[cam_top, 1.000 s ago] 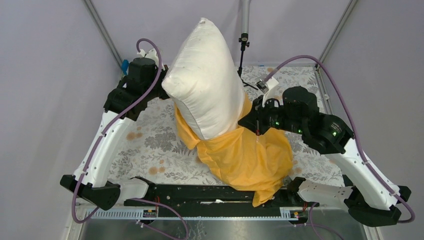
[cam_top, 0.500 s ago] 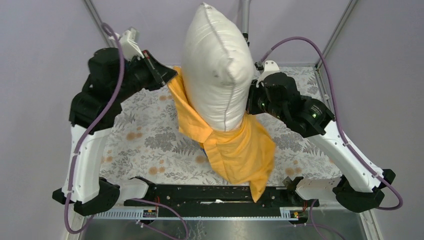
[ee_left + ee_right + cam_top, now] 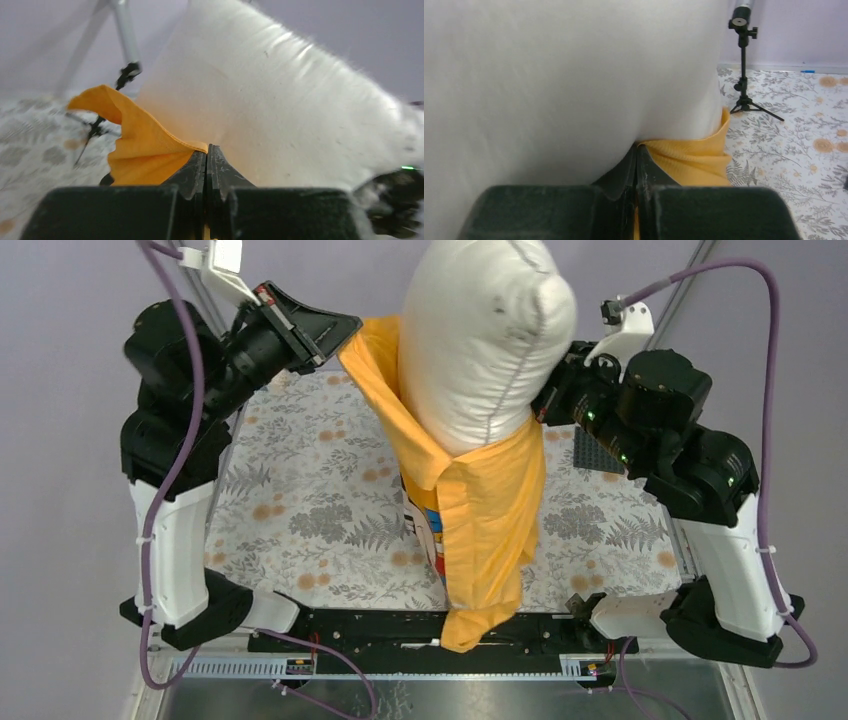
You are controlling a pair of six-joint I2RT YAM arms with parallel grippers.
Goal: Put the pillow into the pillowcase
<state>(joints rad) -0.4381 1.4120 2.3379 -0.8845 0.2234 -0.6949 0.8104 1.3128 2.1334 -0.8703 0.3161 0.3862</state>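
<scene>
The white pillow (image 3: 480, 340) stands upright, lifted high over the table, its lower end inside the orange-yellow pillowcase (image 3: 485, 520). The case hangs down to the near edge, a printed patch showing on its left side. My left gripper (image 3: 345, 332) is shut on the case's rim at the pillow's left; in the left wrist view the gripper (image 3: 206, 150) pinches orange cloth (image 3: 135, 145) against the pillow (image 3: 280, 110). My right gripper (image 3: 545, 405) is shut on the rim at the pillow's right; the right wrist view shows that gripper (image 3: 638, 150) on orange hem (image 3: 694, 157) beneath the pillow (image 3: 574, 85).
A floral-patterned cloth (image 3: 300, 510) covers the table. A small black tripod (image 3: 744, 65) stands at the back. A dark mesh pad (image 3: 597, 452) lies by the right arm. Frame poles rise at the back corners, and the black base rail (image 3: 400, 625) runs along the near edge.
Both arms have risen and spread, lifting the pillowcase rim and pillow well above the table. The pillow has tipped upright and the case now hangs straight down below it.
</scene>
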